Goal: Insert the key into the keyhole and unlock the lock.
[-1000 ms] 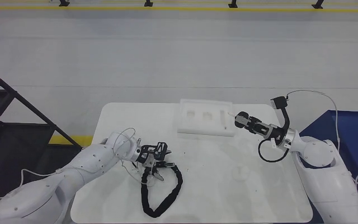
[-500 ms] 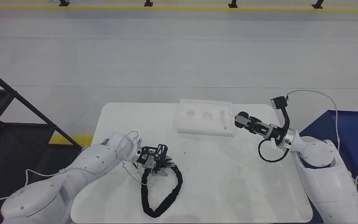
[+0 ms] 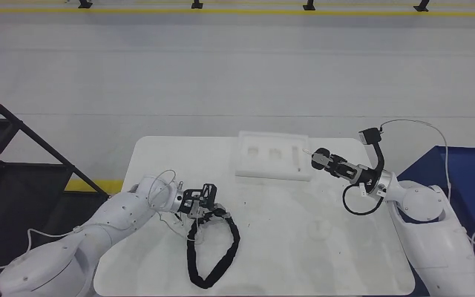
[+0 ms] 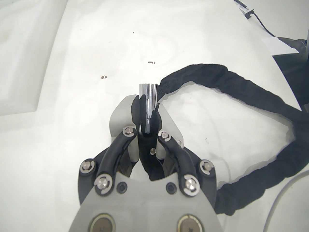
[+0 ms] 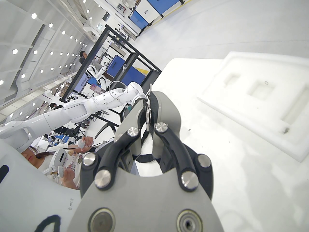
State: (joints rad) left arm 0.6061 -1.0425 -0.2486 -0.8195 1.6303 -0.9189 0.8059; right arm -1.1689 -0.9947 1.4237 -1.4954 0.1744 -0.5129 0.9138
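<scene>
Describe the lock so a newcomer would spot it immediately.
On the white table, look toward the robot's left, away from the foam tray. The lock is a black fabric-sleeved loop lying there, its chrome cylinder pinched in the left end effector. Nothing else there is a dark loop.

White foam tray (image 3: 272, 170) with square recesses at table (image 3: 297, 252) far edge; yellow floor line (image 3: 237, 10) beyond.

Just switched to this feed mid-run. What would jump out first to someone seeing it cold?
The black sleeved lock loop lies on the robot's left side of the table, with the left gripper shut on its chrome cylinder. On the other side, the right gripper holds the key over the table by the white foam tray, well apart from the lock.
</scene>
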